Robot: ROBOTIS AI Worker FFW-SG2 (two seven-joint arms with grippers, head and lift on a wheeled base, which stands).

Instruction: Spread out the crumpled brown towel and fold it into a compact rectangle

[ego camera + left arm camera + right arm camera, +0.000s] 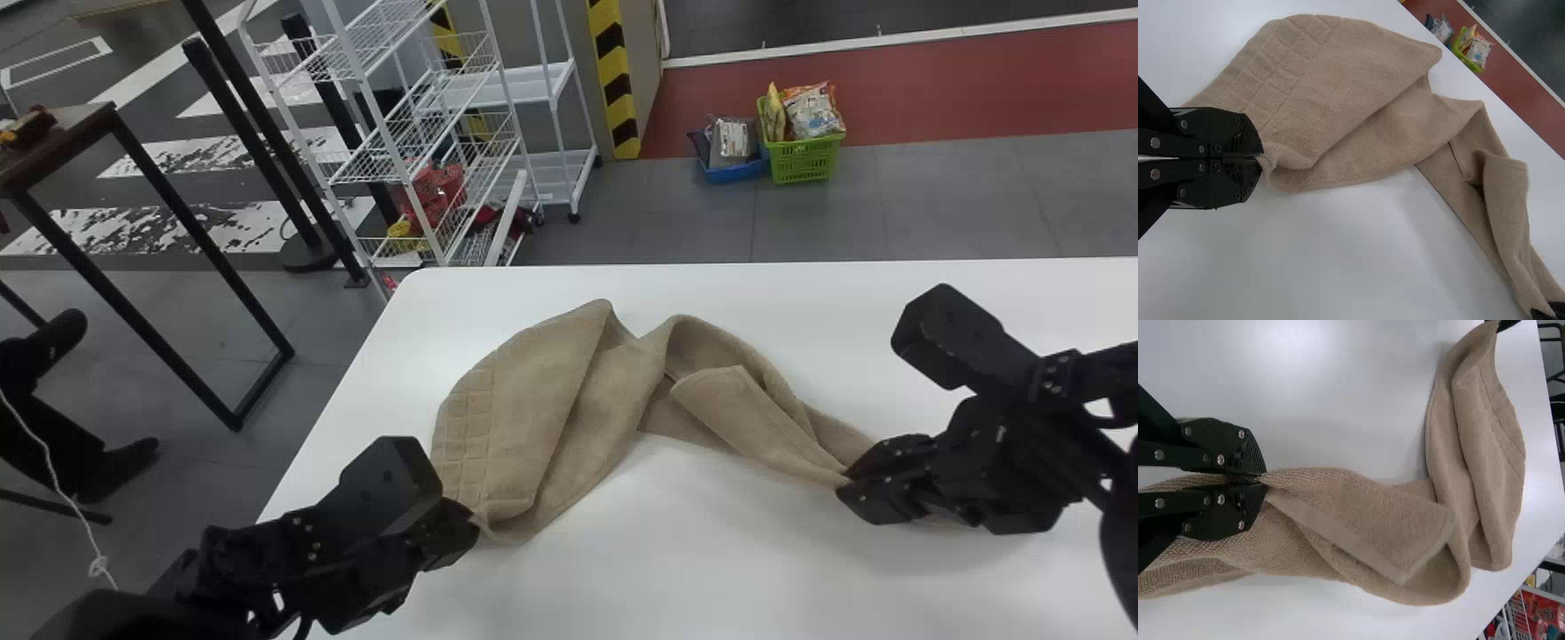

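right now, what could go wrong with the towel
The left gripper pinches only a small bit of the towel's edge, so it might slip out. The right gripper pinches a bunched part, with a loose flap folded over, so pulling may leave creases.

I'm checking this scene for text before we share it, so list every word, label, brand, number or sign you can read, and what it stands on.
No text can be read.
Packets in the green basket: any print too small to read.
Packet in the blue basket: print too small.
Brown towel: no lettering, just a stitched-looking grid.
Column's striped edge: yellow and black bands, no words.
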